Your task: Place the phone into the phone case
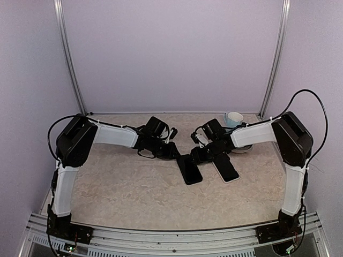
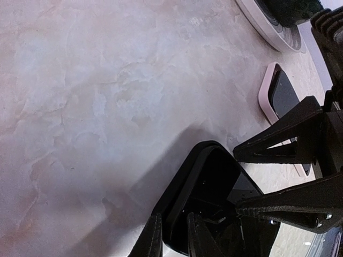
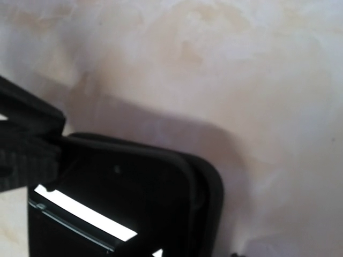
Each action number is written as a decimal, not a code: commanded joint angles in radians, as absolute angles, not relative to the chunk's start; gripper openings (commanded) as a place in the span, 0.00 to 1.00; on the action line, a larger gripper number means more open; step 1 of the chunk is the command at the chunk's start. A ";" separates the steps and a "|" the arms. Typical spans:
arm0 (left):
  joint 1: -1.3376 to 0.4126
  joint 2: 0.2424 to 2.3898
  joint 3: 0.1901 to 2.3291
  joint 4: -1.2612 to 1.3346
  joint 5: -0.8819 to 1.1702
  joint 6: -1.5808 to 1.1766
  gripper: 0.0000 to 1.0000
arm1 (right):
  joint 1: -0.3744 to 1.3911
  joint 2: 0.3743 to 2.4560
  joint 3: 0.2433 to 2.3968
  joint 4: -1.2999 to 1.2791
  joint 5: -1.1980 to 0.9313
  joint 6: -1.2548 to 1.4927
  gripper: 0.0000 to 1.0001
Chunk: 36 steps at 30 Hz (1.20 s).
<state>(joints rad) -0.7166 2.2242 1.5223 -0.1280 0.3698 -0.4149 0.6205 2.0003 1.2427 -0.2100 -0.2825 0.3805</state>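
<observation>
A black phone case (image 1: 189, 169) lies mid-table with the black phone (image 2: 251, 186) lying in it, screen up. My left gripper (image 1: 173, 152) is at the case's far-left corner. In the left wrist view it (image 2: 174, 235) is part open around the case's rim (image 2: 179, 201), one finger outside and one inside. My right gripper (image 1: 201, 155) is over the case's far-right side. Its two fingers stand apart above the phone in the left wrist view (image 2: 235, 179). The right wrist view shows the case's corner (image 3: 211, 182) and the phone's glossy screen (image 3: 80, 214); one of its own fingers shows at the left edge.
A second phone in a white case (image 1: 226, 167) lies just right of the black one, also in the left wrist view (image 2: 278, 93). A white plate (image 1: 242, 148) sits under the right arm, and a pale cup (image 1: 233, 118) stands at the back right. The booth's walls close in the table.
</observation>
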 commanded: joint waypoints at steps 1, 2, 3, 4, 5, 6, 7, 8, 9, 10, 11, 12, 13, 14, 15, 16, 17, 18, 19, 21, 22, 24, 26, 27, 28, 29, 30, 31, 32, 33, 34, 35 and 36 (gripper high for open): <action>-0.746 2.273 1.580 -0.160 0.407 -0.383 0.17 | 0.615 1.976 1.201 -0.198 -0.319 0.401 0.49; -0.752 2.282 1.591 -0.169 0.408 -0.379 0.16 | 0.615 1.973 1.200 -0.194 -0.324 0.404 0.49; -0.756 2.287 1.602 -0.178 0.410 -0.372 0.16 | 0.615 1.971 1.201 -0.192 -0.333 0.406 0.50; -0.763 2.293 1.617 -0.192 0.411 -0.364 0.16 | 0.614 1.968 1.201 -0.189 -0.338 0.409 0.50; -0.770 2.302 1.628 -0.209 0.410 -0.350 0.16 | 0.614 1.965 1.200 -0.187 -0.343 0.412 0.50; -0.776 2.307 1.635 -0.230 0.408 -0.339 0.16 | 0.614 1.960 1.199 -0.183 -0.343 0.415 0.50; -0.782 2.313 1.639 -0.253 0.401 -0.331 0.16 | 0.614 1.956 1.200 -0.183 -0.341 0.418 0.50; -0.787 2.316 1.638 -0.272 0.394 -0.326 0.16 | 0.614 1.953 1.200 -0.184 -0.337 0.417 0.50; -0.789 2.320 1.634 -0.291 0.384 -0.325 0.15 | 0.614 1.951 1.201 -0.188 -0.330 0.417 0.50; -0.788 2.320 1.626 -0.303 0.372 -0.328 0.15 | 0.614 1.948 1.201 -0.193 -0.324 0.416 0.51; -0.786 2.318 1.617 -0.308 0.363 -0.331 0.15 | 0.614 1.948 1.200 -0.199 -0.317 0.415 0.51; -0.784 2.312 1.613 -0.314 0.354 -0.329 0.15 | 0.614 1.948 1.200 -0.203 -0.308 0.415 0.51; -0.785 2.309 1.614 -0.325 0.343 -0.323 0.15 | 0.614 1.948 1.197 -0.206 -0.305 0.414 0.51; -0.786 2.309 1.620 -0.342 0.335 -0.314 0.15 | 0.614 1.948 1.196 -0.209 -0.301 0.413 0.51; -0.789 2.311 1.626 -0.361 0.330 -0.305 0.15 | 0.614 1.947 1.198 -0.212 -0.298 0.413 0.51; -0.793 2.320 1.628 -0.380 0.323 -0.296 0.15 | 0.614 1.946 1.199 -0.216 -0.297 0.410 0.51; -0.798 2.327 1.629 -0.398 0.316 -0.286 0.15 | 0.614 1.943 1.201 -0.219 -0.294 0.409 0.51; -0.803 2.336 1.626 -0.411 0.310 -0.276 0.15 | 0.613 1.938 1.203 -0.222 -0.290 0.407 0.51; -0.809 2.342 1.618 -0.418 0.303 -0.268 0.15 | 0.613 1.932 1.205 -0.226 -0.282 0.405 0.51; -0.823 2.340 1.606 -0.414 0.280 -0.257 0.14 | 0.614 1.921 1.215 -0.237 -0.263 0.394 0.51; -0.827 2.338 1.606 -0.415 0.264 -0.254 0.15 | 0.614 1.917 1.226 -0.247 -0.252 0.384 0.51; -0.833 2.336 1.611 -0.417 0.237 -0.248 0.15 | 0.614 1.913 1.257 -0.278 -0.224 0.363 0.51; -0.834 2.322 1.610 -0.414 0.228 -0.244 0.15 | 0.614 1.901 1.286 -0.304 -0.196 0.346 0.51; -0.834 2.319 1.609 -0.415 0.224 -0.244 0.15 | 0.614 1.895 1.295 -0.312 -0.185 0.337 0.51; -0.834 2.314 1.609 -0.417 0.215 -0.246 0.15 | 0.613 1.886 1.300 -0.315 -0.182 0.333 0.51; -0.834 2.312 1.610 -0.420 0.207 -0.248 0.15 | 0.614 1.880 1.298 -0.309 -0.188 0.332 0.48; -0.834 2.313 1.609 -0.423 0.202 -0.247 0.15 | 0.614 1.879 1.293 -0.300 -0.203 0.333 0.44; -0.834 2.314 1.608 -0.425 0.200 -0.247 0.15 | 0.612 1.880 1.286 -0.287 -0.226 0.339 0.38; -0.834 2.314 1.606 -0.425 0.200 -0.249 0.15 | 0.611 1.889 1.280 -0.274 -0.258 0.347 0.31; -0.834 2.312 1.603 -0.422 0.203 -0.250 0.15 | 0.610 1.901 1.274 -0.262 -0.287 0.357 0.22; -0.834 2.306 1.598 -0.417 0.204 -0.253 0.15 | 0.608 1.917 1.272 -0.252 -0.316 0.365 0.14; -0.835 2.302 1.592 -0.412 0.203 -0.255 0.15 | 0.605 1.931 1.272 -0.245 -0.326 0.372 0.06; -0.836 2.298 1.586 -0.406 0.205 -0.255 0.15 | 0.601 1.942 1.268 -0.229 -0.334 0.375 0.00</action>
<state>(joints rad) -0.7937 2.2669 1.6436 -0.2630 0.1753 -0.2707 0.6121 1.9133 1.2724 -0.2607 -0.2634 0.3634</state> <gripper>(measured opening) 0.149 0.091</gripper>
